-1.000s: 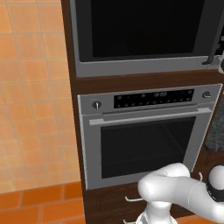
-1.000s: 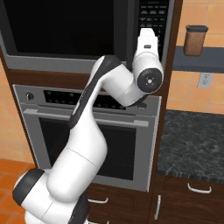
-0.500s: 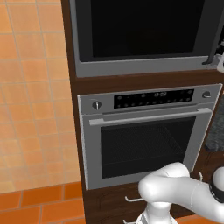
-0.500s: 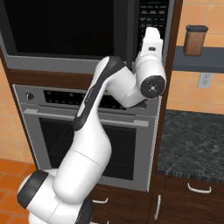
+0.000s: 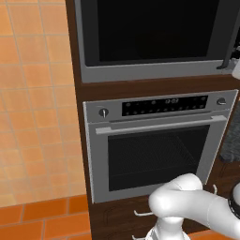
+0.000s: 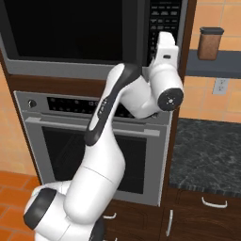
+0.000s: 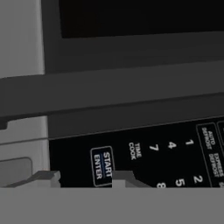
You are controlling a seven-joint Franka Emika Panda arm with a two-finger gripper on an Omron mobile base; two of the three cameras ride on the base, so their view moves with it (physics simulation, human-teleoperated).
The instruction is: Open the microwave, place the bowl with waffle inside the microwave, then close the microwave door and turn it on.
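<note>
White glossy arm [image 6: 101,155], rounded segments, dark grey joint bands, dark round end cap.

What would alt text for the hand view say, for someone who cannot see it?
Close-up of the microwave control panel: the START/ENTER button sits between the two light grey finger tips. The door's long dark handle crosses the picture, with number keys to the right.

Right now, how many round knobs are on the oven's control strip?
2: a left knob at the strip's left end and a right knob at its right end, on the oven below the microwave. None look hidden.
</note>
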